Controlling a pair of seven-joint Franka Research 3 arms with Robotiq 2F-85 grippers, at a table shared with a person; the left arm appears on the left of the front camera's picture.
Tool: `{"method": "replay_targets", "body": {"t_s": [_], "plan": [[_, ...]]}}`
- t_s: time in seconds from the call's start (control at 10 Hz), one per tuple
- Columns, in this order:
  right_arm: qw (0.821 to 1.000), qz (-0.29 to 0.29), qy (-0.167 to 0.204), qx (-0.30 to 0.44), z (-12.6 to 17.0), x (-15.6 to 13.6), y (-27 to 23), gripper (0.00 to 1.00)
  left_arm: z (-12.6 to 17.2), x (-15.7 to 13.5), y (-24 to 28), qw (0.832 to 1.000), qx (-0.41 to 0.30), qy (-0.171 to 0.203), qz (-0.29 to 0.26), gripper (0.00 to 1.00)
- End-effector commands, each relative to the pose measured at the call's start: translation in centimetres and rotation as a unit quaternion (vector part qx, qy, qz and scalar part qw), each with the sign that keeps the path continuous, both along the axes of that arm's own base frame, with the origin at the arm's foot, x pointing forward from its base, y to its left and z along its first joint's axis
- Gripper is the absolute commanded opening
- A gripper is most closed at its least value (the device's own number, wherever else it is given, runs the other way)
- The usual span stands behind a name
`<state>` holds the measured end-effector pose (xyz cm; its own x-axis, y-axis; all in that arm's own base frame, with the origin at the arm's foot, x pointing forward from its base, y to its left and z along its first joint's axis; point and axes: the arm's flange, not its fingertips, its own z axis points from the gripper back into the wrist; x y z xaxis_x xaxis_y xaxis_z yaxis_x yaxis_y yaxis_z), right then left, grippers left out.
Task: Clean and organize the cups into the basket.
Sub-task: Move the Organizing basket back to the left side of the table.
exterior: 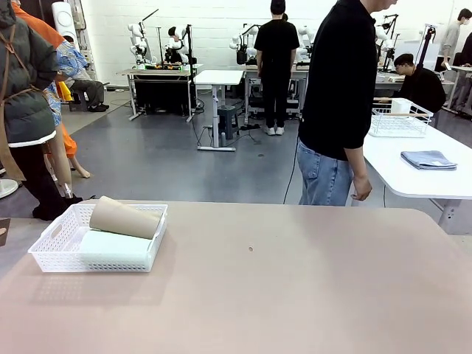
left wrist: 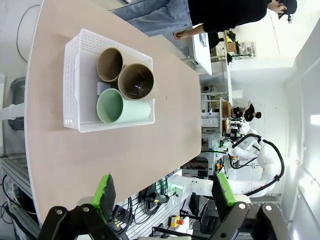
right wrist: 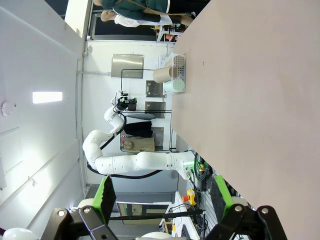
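All three tall tapered paper cups lay on their sides in the low rectangular white mesh-walled plastic basket [left wrist: 72, 85], which sat at the robot's left end of the desk. The left wrist view looked straight into their open mouths: one tan kraft-brown cup [left wrist: 110, 64] at the back, a second tan kraft-brown cup [left wrist: 136, 81] riding partly on top, and the pale mint-white cup [left wrist: 120, 106] alongside them. In the front view a tan cup [exterior: 125, 217] rested across the pale one [exterior: 114, 243], its rim poking just above the basket wall.

These looked light and thin-walled, easy to crush and quick to roll; I'd have judged a soft pinch across the body near the stiffer rolled rim as the place to hold, or the basket by its handle cutouts.

The left pincer [left wrist: 162, 192] hung wide open and empty above the desk's near edge; the right pincer [right wrist: 162, 195] likewise, spread wide, holding nothing.

The smooth beige desk [exterior: 295, 280] was matte and flat. Beyond it stood a person in a black top and jeans [exterior: 335, 103], a neighbouring white table [exterior: 420, 177] carrying a folded grey cloth [exterior: 429, 159], and a busy workshop floor.
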<state>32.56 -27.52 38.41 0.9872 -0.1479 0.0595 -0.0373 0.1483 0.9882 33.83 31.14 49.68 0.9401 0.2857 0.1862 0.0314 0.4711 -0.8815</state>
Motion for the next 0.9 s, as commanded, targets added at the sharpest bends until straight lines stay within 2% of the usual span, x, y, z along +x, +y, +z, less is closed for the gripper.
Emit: {"method": "replay_targets", "body": {"t_s": [0.0, 0.8], "plan": [[1.000, 0.000, 0.001, -0.006, -0.05, -0.19, 0.06, 1.00, 0.23, 0.06, 0.21, 1.000, -0.002, -0.001, -0.002, 1.00], [1.000, 0.000, 0.001, -0.006, -0.05, -0.19, 0.06, 1.00, 0.23, 0.06, 0.21, 1.000, -0.002, -0.001, -0.002, 1.00]]}}
